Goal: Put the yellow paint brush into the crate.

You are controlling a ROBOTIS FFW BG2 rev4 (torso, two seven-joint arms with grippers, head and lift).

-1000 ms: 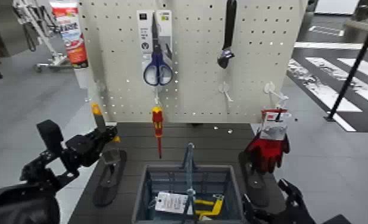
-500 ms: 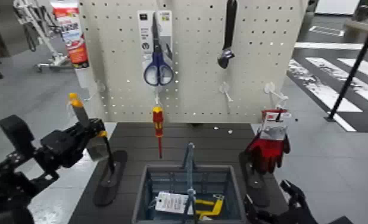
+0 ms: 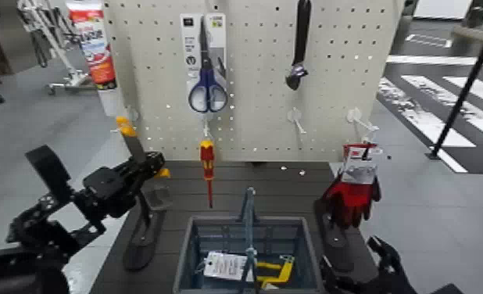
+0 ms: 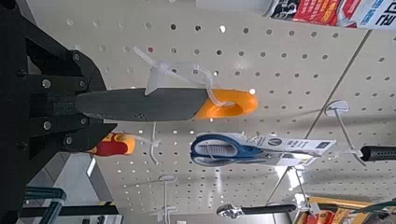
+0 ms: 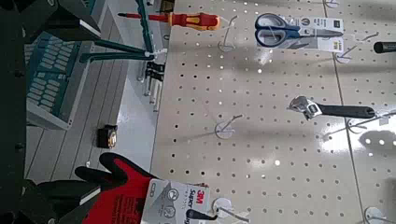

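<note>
We have the left gripper [image 3: 152, 166] clenched on the yellow paint brush [image 3: 136, 146], holding it near the board's lower left corner, above and to the left of the crate [image 3: 190, 246]. The brush's long axis runs steeply through the grip, slightly slanted: its yellow-orange tip points up and a little left in the head view, while the wide grey head hangs down and a little right. In the left wrist view we see the dark grey handle extending out from the gripper towards the pegboard [image 4: 280, 75], ending in that yellow-orange tip. A pale hook [image 4: 173, 70] shows close to the handle; we cannot tell whether they touch.

Compared with half a second ago, our gripper and brush have shifted to the right in the head view, nearer the board's left edge. The brush lies across the gripper, its handle above the fingers and its yellow band and head below them. We see the right gripper [image 3: 352, 262] beside the crate's right side, its fingers apart.
</note>
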